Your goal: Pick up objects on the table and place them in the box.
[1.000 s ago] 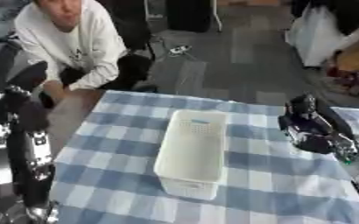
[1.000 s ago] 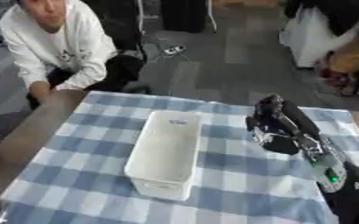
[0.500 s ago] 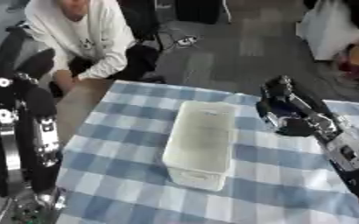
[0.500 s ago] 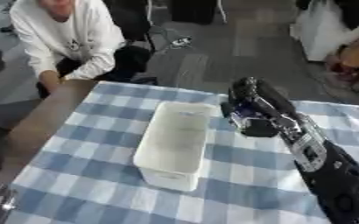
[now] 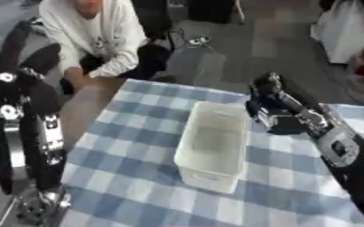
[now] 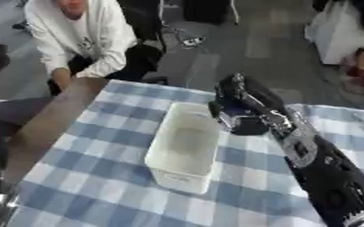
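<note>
L arm [image 5: 26,133] stands at the far left edge of the bench [image 5: 131,177], upright & idle; its hand is in view, fingers spread open & empty, & it has no part in this step. Next over, the white box [image 5: 212,146] sits mid-bench on the blue-white check cloth, long axis running away from the robot, open top, looks empty inside; its walls are pale & translucent-ish, prob. light plastic that would slide if knocked. Just R of the box's far end hangs the right hand [image 5: 274,113], fingers curled inward, palm side toward the box. Something dark seems tucked in the curl but it's black on black, so can't say for sure whether it holds an object or what that is; no other loose object shows on the cloth. Judging from pose + task, the step is the carry/drop into the box. To do it well: bring the hand sideways over the rim w/ clearance, not scraping the near wall, since a nudge would shift the box; get the curled fingers fully above the box's opening, centred rather than at the edge; lower a bit so the drop is short & nothing bounces out; then let go, fingers spread. Keep the forearm [image 5: 340,150] high enough to stay off the cloth so it doesn't drag & pull the box along.
</note>
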